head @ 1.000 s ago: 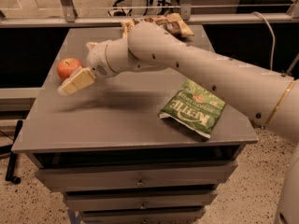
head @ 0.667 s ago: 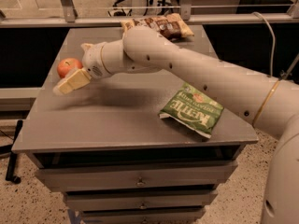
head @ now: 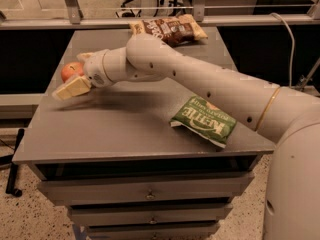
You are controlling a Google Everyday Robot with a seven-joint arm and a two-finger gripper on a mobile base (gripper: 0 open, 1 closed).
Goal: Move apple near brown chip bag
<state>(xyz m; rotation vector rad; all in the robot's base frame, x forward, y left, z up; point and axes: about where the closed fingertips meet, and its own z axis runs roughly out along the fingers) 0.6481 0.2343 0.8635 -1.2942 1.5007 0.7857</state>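
The apple, small and red-orange, sits on the grey table near its left edge. My gripper is at the apple, with one cream finger in front of it and the other finger behind it. The jaws stand open around the apple and it rests on the table. The brown chip bag, dark brown with cream-yellow ends, lies flat at the far edge of the table, well to the right of the apple. My white arm stretches across the table from the right.
A green Kettle chip bag lies near the table's front right corner. The grey table stands on a drawer cabinet. A metal rail runs behind the table. The left edge is close to the apple.
My gripper has shifted slightly left and closer around the apple. The apple and both bags have not moved.
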